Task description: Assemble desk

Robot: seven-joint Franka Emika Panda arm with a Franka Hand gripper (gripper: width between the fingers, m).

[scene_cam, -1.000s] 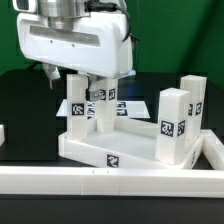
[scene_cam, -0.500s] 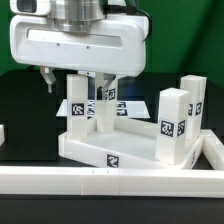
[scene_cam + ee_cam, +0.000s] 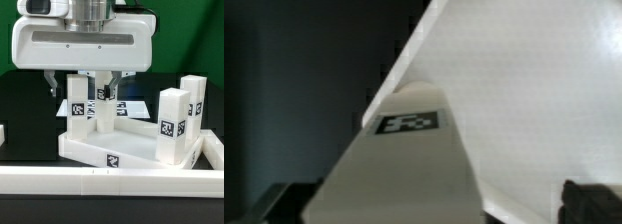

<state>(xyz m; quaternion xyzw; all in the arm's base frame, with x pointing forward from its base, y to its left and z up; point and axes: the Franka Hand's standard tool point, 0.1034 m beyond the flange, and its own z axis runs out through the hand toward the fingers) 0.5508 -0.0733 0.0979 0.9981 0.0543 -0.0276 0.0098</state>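
Note:
The white desk tabletop (image 3: 95, 148) lies in the middle of the exterior view, with four white square legs standing upright on it. Two legs (image 3: 171, 125) (image 3: 195, 100) are at the exterior view's right and one leg (image 3: 106, 108) is near the middle. The fourth leg (image 3: 77, 108) stands at the left between my fingers. My gripper (image 3: 82, 88) hangs over this leg, open, with one finger (image 3: 52, 85) and the other (image 3: 112, 86) apart from its sides. In the wrist view the tagged leg (image 3: 402, 150) rises between the dark fingertips (image 3: 589, 205) of my gripper (image 3: 434, 208).
A long white border rail (image 3: 100, 182) runs along the front and turns back at the exterior view's right (image 3: 212, 150). The marker board (image 3: 126, 109) lies on the black table behind the tabletop. A small white piece (image 3: 2, 132) shows at the left edge.
My gripper body has shifted toward the exterior view's right and looks larger. Its fingers still stand wide apart, one on each side of the left leg. The desk parts have not moved.

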